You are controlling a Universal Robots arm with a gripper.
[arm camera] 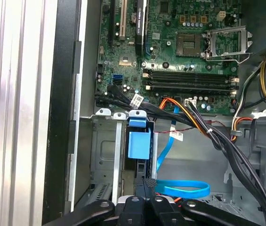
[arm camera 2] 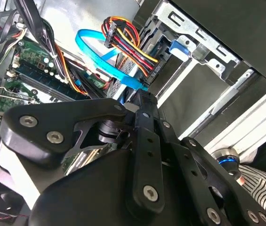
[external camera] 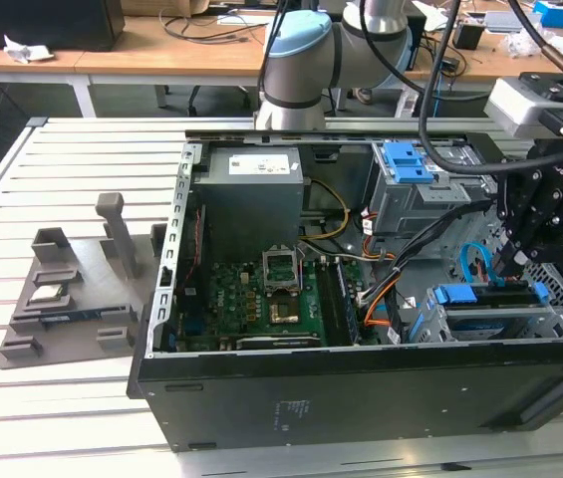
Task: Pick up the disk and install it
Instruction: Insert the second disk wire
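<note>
The hand [external camera: 508, 261] hangs inside the open computer case [external camera: 361, 398] at the exterior view's right, its two black fingers [arm camera: 144, 197] pressed flat together, closed with nothing between them, the tips at the upper edge of the disk [external camera: 490, 321]. The disk stands on edge in the grey drive cage [external camera: 560, 299] near the case's front wall; its silver body with a blue-edged label shows below a blue carrier bracket [external camera: 490, 295], whose handle tab [arm camera: 138, 143] sticks out just ahead of the fingertips in the first wrist view. Room is tight here: a light blue data cable [arm camera: 182, 188] loops beside the fingers, a bundle of black, orange and red wires [arm camera: 203, 127] crosses just past the cage, and the cage's metal rails close in on both sides. Farther in lie the green motherboard [external camera: 271, 299] and the grey power supply [external camera: 251, 199]. Outside the case, on the slatted desk [external camera: 62, 418], a grey fixture [external camera: 67, 289] stands right beside it.
</note>
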